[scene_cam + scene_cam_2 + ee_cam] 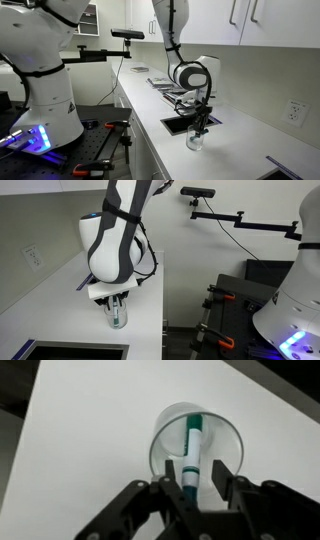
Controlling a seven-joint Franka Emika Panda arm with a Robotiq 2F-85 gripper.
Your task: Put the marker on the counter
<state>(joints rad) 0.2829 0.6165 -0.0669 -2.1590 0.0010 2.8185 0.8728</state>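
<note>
I've got my gripper [193, 470] straddling the marker [191, 440] inside the cup [155, 452] on the counter [90, 450]; can't tell if it's clamped.

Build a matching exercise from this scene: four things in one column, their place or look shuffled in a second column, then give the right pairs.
Column one
1. marker
2. clear cup
3. counter
4. gripper

Column two
A. white, smooth and flat
B. right over the cup, fingers on either side of the marker
C. standing inside the cup
D. transparent, resting on the counter

Pairs: 1-C, 2-D, 3-A, 4-B
</note>
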